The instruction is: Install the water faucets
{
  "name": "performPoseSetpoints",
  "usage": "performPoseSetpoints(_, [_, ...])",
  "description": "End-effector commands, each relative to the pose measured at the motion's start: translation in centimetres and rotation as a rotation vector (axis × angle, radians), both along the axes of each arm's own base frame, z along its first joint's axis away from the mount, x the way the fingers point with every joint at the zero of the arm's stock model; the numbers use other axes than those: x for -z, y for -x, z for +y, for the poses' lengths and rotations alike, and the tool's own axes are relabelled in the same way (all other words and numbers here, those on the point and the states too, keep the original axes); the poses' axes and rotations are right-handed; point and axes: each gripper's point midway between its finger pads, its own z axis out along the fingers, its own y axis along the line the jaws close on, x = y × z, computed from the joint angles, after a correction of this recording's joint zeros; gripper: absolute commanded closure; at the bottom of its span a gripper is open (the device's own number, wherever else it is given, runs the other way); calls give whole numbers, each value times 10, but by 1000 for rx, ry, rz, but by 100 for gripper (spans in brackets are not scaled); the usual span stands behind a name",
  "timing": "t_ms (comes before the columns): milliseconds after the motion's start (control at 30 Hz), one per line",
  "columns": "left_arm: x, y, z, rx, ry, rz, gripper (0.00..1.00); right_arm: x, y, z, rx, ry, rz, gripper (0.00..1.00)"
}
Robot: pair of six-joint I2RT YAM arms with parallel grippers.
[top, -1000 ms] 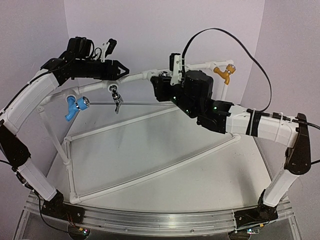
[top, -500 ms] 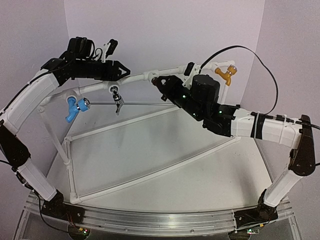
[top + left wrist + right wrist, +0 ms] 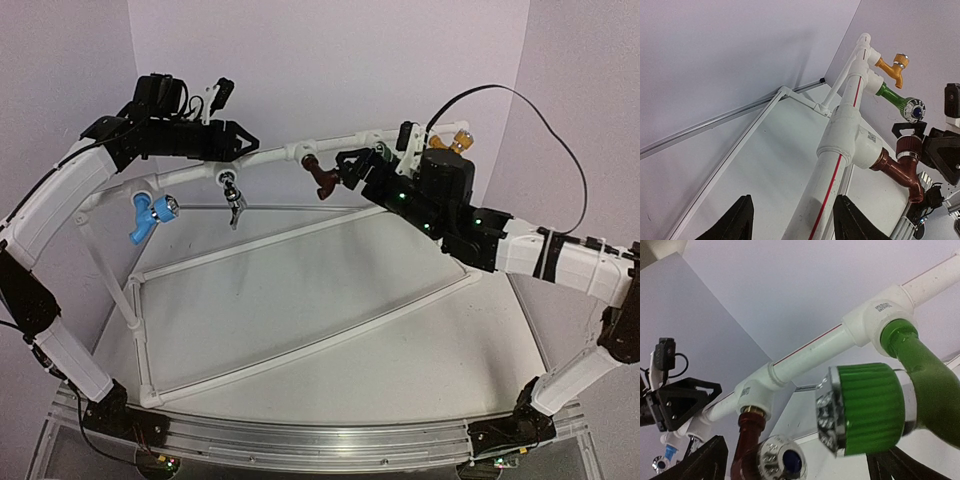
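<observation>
The pipe frame (image 3: 832, 165) is smooth white plastic with a soft sheen and a thin red line printed along it. The brown faucet (image 3: 895, 172) is glossy, with a bright chrome collar. The green faucet (image 3: 890, 400) shines too; its knob is ribbed and its cap is mirror-bright like chrome. The orange faucet (image 3: 891, 69) also looks glossy. The table (image 3: 400, 370) is matt white, and the rail (image 3: 300, 440) at its near edge is brushed metal.

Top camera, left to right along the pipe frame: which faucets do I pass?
blue faucet → chrome faucet → dark brown faucet → orange faucet. The green faucet is left out, because the right arm hides it in that view.
</observation>
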Motion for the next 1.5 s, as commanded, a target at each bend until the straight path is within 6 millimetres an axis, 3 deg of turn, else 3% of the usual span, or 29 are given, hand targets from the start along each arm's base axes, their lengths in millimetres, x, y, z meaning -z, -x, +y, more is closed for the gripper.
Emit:
performPoseSetpoints(0, [97,31,2,33,-155,350,43,-26,40,-9,-136,136,-139,2])
performPoseSetpoints(133, [99,30,0,41,-153,352,43,-27,64,-10,-247,349,-229,2])
performPoseSetpoints(367, [98,31,0,42,-155,351,43,-16,99,-3,-453,893,-586,2])
performPoseSetpoints(600, [97,31,1,35,-156,354,43,-13,83,9,-339,1366,-819,2])
performPoseSetpoints(767, [96,30,1,33,-155,352,43,-15,62,26,-151,1642,-928,2])
performPoseSetpoints(1000, [96,31,2,30,-157,356,43,-34,33,41,97,1703,-933,2])
performPoseSetpoints(1100, [95,31,2,31,-157,354,43,-27,24,48,124,1750,-912,5])
performPoseSetpoints(1467, [96,31,2,32,-158,356,43,-24,8,53,244,1645,-803,51])
